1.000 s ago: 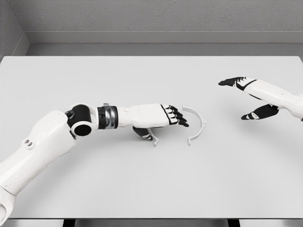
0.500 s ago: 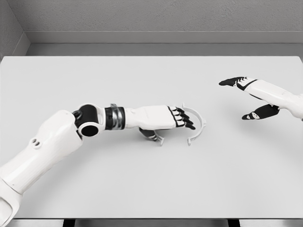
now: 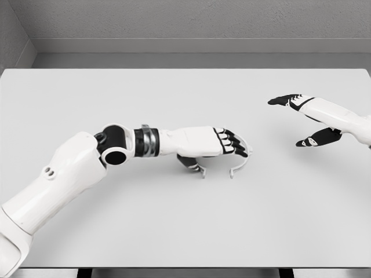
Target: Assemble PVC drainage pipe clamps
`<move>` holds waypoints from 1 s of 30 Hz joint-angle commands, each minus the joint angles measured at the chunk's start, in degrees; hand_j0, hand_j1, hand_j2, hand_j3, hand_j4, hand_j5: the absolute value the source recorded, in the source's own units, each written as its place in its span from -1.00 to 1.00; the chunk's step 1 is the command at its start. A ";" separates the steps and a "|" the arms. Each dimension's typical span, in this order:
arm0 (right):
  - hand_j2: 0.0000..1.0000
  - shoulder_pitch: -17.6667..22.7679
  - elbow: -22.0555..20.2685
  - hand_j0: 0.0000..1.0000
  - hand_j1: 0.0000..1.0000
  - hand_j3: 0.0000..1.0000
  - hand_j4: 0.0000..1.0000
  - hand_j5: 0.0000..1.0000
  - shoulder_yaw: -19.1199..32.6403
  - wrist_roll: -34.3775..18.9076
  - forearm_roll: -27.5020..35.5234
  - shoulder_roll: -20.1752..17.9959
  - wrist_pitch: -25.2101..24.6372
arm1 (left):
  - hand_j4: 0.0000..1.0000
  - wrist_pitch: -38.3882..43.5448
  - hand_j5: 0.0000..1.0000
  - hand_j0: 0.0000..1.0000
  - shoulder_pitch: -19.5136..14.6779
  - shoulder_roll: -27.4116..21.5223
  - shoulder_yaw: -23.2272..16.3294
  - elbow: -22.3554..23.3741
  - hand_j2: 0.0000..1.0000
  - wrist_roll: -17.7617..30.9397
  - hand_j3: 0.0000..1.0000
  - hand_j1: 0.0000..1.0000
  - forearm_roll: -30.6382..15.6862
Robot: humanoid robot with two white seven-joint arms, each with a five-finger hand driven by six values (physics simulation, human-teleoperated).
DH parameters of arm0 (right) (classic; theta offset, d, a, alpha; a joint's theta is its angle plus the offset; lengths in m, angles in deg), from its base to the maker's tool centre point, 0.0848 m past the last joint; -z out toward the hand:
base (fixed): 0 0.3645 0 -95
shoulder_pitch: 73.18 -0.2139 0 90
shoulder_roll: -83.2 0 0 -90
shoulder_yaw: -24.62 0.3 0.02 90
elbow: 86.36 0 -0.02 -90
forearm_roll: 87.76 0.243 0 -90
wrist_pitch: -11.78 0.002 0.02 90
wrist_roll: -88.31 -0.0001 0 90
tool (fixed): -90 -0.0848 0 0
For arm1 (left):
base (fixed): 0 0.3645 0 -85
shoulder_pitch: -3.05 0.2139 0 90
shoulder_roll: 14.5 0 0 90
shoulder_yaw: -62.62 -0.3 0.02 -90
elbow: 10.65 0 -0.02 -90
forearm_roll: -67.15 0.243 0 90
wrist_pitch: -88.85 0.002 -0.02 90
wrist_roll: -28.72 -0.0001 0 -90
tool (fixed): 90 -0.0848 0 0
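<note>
Head view is showing the left arm reaching across the white surface (image 3: pixel 174 226) from the lower left, its left hand (image 3: pixel 211 146) lying over one clamp half (image 3: pixel 200 169) and hiding most of it; whether the curled thumb is pinching it cannot be told. Just beyond the fingertips, the second clamp half (image 3: pixel 242 163) is lying partly covered. Farther right, the right hand (image 3: pixel 307 119) is hovering with fingers spread, gripping nothing.

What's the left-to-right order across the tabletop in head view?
Left arm's elbow joint → left hand → curved clamp half at its fingertips → bare table → right hand, fingers spread, empty.
</note>
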 commanded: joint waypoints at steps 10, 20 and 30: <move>1.00 0.00 -0.03 1.00 1.00 1.00 1.00 1.00 0.01 0.03 0.44 -0.22 -0.16 | 0.98 0.11 0.98 0.98 -0.61 2.19 -0.28 -0.10 0.98 -0.03 0.98 0.98 -0.33; 1.00 0.09 -0.03 1.00 1.00 1.00 1.00 1.00 0.01 0.03 0.44 -0.31 -0.16 | 0.99 0.11 0.99 0.99 -3.96 -1.94 2.70 -0.98 0.99 -0.21 0.99 0.99 -4.28; 1.00 0.18 -0.03 1.00 1.00 1.00 1.00 1.00 0.28 0.03 0.53 -0.31 -0.16 | 0.99 0.11 0.99 0.99 -3.43 -3.09 6.40 7.81 0.99 3.04 0.99 0.99 -2.61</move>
